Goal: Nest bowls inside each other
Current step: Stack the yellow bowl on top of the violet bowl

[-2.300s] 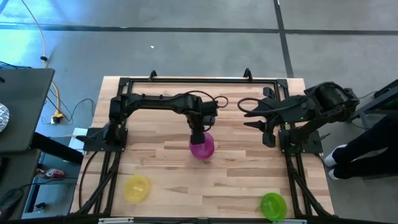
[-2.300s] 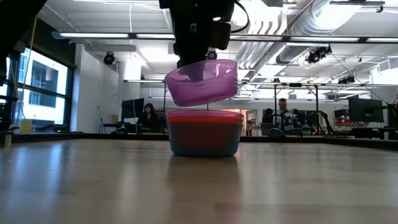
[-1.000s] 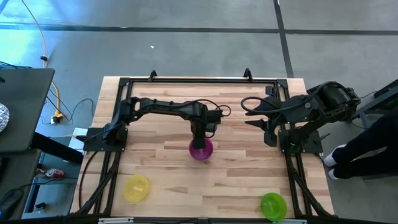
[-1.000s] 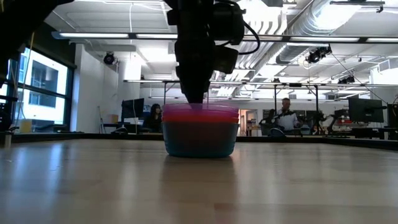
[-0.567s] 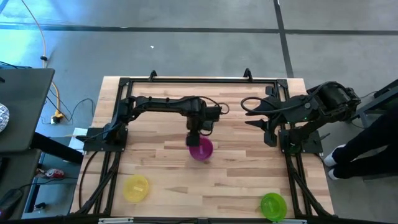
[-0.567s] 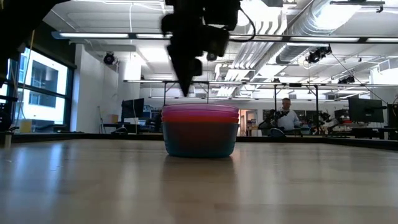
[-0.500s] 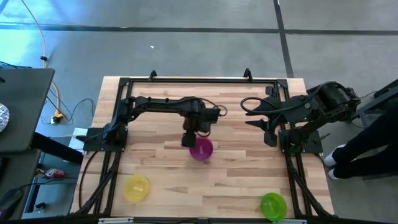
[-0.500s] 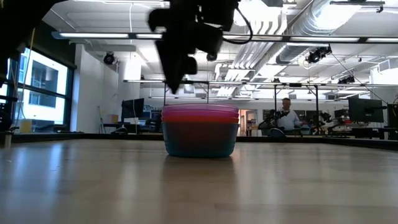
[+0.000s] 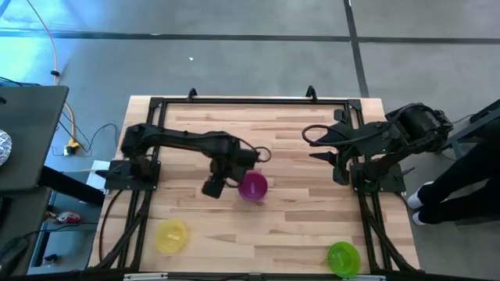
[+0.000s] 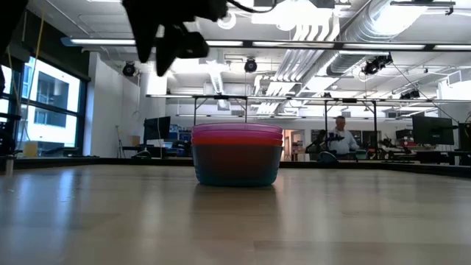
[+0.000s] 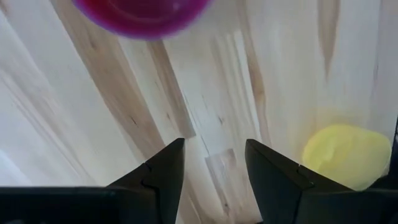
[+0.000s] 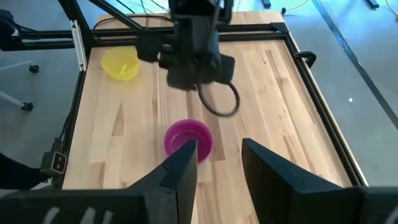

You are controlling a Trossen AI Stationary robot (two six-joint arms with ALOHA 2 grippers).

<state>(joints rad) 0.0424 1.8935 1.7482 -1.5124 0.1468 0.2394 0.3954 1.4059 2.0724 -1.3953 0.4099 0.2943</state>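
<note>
A stack of nested bowls (image 9: 252, 186) stands mid-table on its teal bottom bowl (image 10: 237, 171). Red and pink rims show above the teal, and the purple bowl (image 12: 188, 140) is on top. A yellow bowl (image 9: 171, 236) sits alone near the front left and a green bowl (image 9: 343, 257) near the front right. My left gripper (image 9: 213, 187) hangs open just left of the stack and well above the table, pointing down, its fingers (image 11: 168, 168) over bare wood. My right gripper (image 9: 311, 144) waits open, high at the table's right side.
A black frame (image 9: 234, 100) runs along the table's edges. Bare wood lies between the stack and the two loose bowls. In the room behind the table, a person (image 10: 340, 140) sits at a desk.
My left gripper has opened, letting go of the purple bowl at the stack's top. It has then risen and gone toward the table's left edge and a little toward the near edge, rolling slightly. The purple bowl stays nested in the stack, which has not shifted.
</note>
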